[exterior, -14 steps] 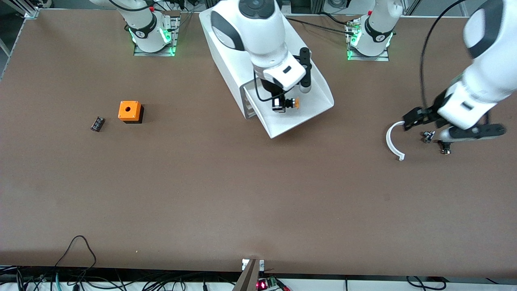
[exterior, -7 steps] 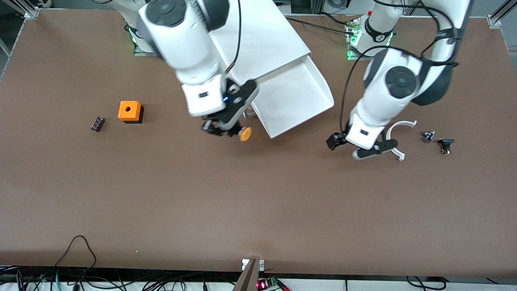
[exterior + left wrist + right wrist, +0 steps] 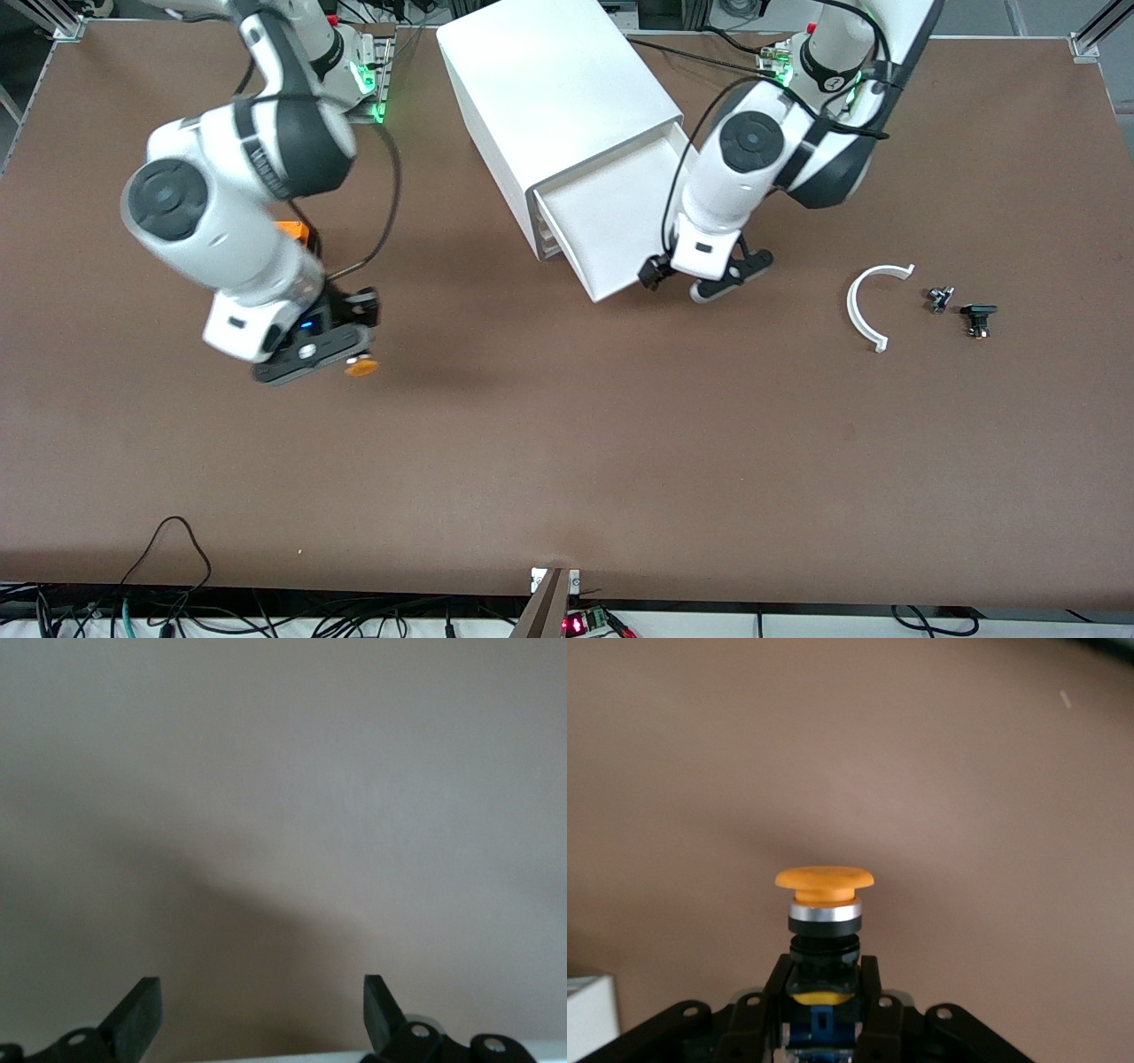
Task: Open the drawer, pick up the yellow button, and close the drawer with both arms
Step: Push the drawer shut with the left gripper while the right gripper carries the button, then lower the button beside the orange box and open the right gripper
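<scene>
Orange-capped button (image 3: 824,904), gripped in right hand (image 3: 341,350)

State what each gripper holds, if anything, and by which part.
The right gripper holds the button by its black and blue body, orange cap pointing outward. The left gripper, open by the drawer, holds nothing.

My right arm bent low toward its end of the table, right gripper (image 3: 332,350) clamped on the button (image 3: 361,366), my left arm folded down, left gripper (image 3: 695,279) fingers spread apart, holding nothing
</scene>
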### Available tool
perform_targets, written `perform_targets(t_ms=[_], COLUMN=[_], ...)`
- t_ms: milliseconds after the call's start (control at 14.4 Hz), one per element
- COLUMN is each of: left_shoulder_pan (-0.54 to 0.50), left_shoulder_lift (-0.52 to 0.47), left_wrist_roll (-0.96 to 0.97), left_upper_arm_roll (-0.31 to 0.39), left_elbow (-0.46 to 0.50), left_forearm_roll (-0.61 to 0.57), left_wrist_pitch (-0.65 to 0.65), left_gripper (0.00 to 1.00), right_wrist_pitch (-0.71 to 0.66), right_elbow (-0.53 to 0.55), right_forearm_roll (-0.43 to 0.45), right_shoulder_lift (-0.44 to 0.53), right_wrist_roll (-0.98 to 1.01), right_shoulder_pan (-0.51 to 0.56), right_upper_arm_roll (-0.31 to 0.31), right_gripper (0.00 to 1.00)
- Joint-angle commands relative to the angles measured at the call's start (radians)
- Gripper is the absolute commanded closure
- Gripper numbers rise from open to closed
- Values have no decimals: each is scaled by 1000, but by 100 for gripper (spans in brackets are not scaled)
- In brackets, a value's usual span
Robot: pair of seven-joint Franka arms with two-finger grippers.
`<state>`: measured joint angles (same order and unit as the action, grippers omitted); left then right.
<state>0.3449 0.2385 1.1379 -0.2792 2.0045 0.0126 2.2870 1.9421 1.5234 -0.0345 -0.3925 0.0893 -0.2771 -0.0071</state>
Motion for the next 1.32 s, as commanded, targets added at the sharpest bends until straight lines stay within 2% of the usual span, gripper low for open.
perform_targets(t_ms=[0,139,347,416,554,762,970,1040,1109,1178,1248], left_shoulder_pan=[-4,-4,-4,-4,-4,-15,-91,-116,-125,-127,-135], left_shoulder_lift=[-90,-108,-125,-128,-130,-131,-131,-130,-130,-137,-155], left_wrist_roll=[26,16,23,19,20,10,6,5,2,-16,-53], left_upper_arm_roll=[-67,-125,-233,-270,-291,-288,-252,-200,-148,-111,-71], left_elbow=[95,125,154,158,157,154,140,123,113,108,93], left_forearm_roll=[12,12,18,20,20,20,10,13,18,12,9], left_wrist_pitch=[-3,-24,-26,-26,-26,-18,31,41,67,78,77], left_gripper=[0,0,0,0,0,0,0,0,0,0,0], right_wrist_pitch=[35,69,130,177,314,539,675,679,670,663,635], right_elbow=[153,216,316,352,431,565,649,653,652,647,638], right_forearm_roll=[31,77,93,134,194,192,192,192,189,189,186], right_shoulder_lift=[67,61,55,41,14,-8,-19,-22,-23,-16,0], right_wrist_roll=[-2,13,46,47,58,107,109,107,96,92,92], right_shoulder_pan=[97,159,237,252,295,337,343,346,348,348,346], right_upper_arm_roll=[21,19,19,19,19,19,19,19,19,19,19], right_gripper=[82,82,82,82,82,82,81,75,44,0,0])
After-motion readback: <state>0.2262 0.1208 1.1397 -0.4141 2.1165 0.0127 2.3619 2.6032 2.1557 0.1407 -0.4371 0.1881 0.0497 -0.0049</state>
